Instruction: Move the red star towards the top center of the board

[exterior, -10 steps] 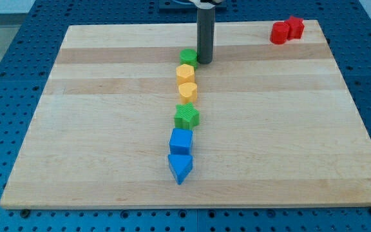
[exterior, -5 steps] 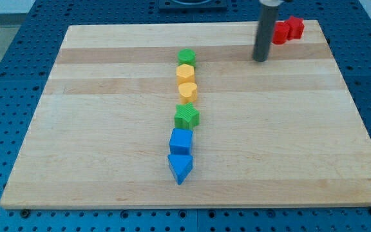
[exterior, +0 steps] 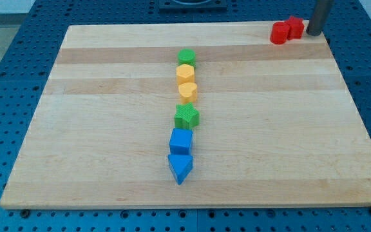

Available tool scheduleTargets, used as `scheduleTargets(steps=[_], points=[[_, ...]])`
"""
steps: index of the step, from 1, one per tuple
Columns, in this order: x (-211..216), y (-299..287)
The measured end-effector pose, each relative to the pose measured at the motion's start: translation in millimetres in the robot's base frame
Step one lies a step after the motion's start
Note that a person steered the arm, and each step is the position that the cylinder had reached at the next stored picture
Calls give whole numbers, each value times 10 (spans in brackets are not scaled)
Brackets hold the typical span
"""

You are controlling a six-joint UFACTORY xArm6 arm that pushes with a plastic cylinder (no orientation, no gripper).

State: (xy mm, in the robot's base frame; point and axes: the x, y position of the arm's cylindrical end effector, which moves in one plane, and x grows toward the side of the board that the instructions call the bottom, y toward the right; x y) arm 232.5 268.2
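My tip [exterior: 314, 33], a bare rod grasping nothing, stands just right of the red star [exterior: 294, 27] (lobed, matte, touching a second red block [exterior: 278, 33]) at the board's [exterior: 108, 161] top-right corner.

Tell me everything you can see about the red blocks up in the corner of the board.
Two red blocks sit at the view's top right corner of the light wooden board, pressed against each other. The left red block looks slightly larger and nearer; the right red block sits just behind it, close to the board's top edge. Both look like matte plastic. Their shapes can be made out: the left one is a cylinder and the right one is the star. My tip stands just to the right of the right one, close by; contact is unclear.
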Motion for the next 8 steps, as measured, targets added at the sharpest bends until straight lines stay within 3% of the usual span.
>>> scheduleTargets(steps=[5,8], points=[[-248,-1343],[-68,-1476]])
